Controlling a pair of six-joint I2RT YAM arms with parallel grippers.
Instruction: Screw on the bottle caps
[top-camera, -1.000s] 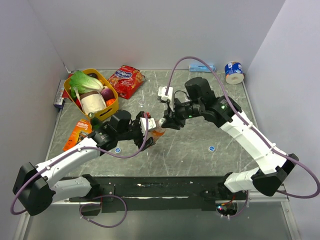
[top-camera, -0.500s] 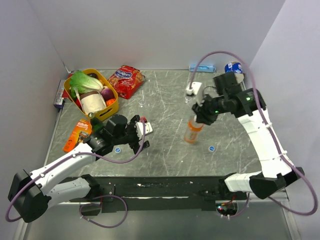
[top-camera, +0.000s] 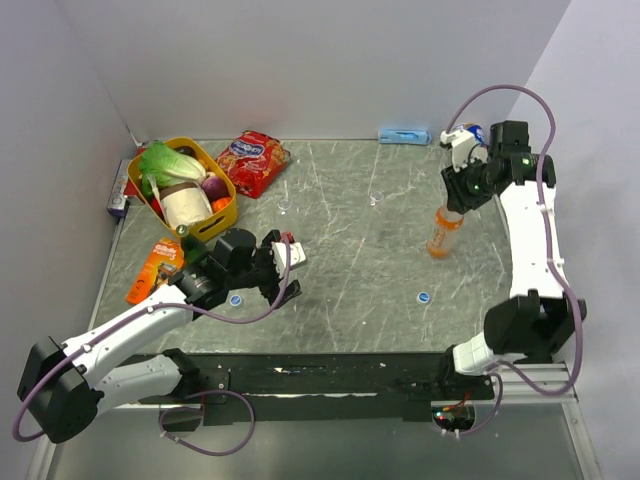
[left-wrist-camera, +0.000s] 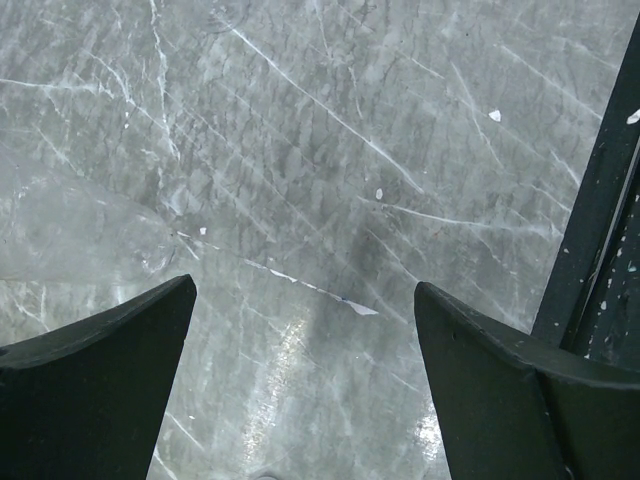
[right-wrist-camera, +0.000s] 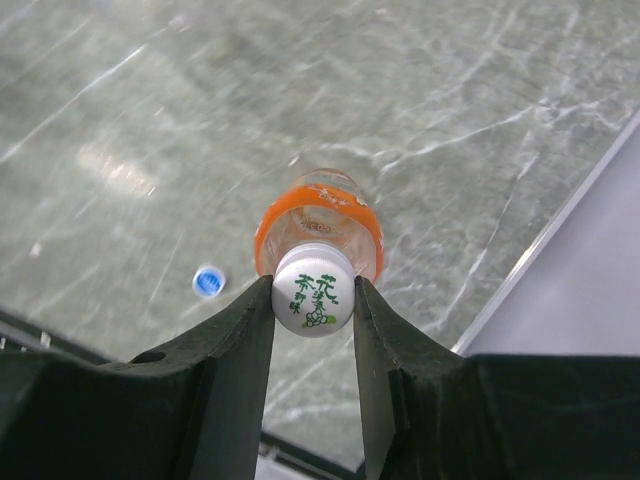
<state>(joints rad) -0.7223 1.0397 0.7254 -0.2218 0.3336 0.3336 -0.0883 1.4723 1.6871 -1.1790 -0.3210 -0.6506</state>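
Starting from above: far right of the table (top-camera: 350, 250), picking out the right gripper (top-camera: 457, 196) clenched on the top of the orange drink bottle (top-camera: 440, 235), holding it roughly upright near the right edge. No telling base contact with the surface from here. Spotting one blue cap (top-camera: 424, 297) lying nearer the front, well apart from the bottle, and a second blue cap (top-camera: 234, 299) just beside the left gripper (top-camera: 283, 277), low over the near-left area. Noting a yellow basket (top-camera: 218, 226) of groceries and a red packet (top-camera: 252, 160) at the back left. Switching to the left wrist: fingers (left-wrist-camera: 90, 380) spread wide, grasping nothing, only bare marbled surface between. Now the right wrist: looking straight down on a white cap (right-wrist-camera: 313, 290) with green print, pinched between both fingers (right-wrist-camera: 240, 350), seated on the bottle's neck, with an orange band below and a blue cap (right-wrist-camera: 208, 282) down on the surface to the left.
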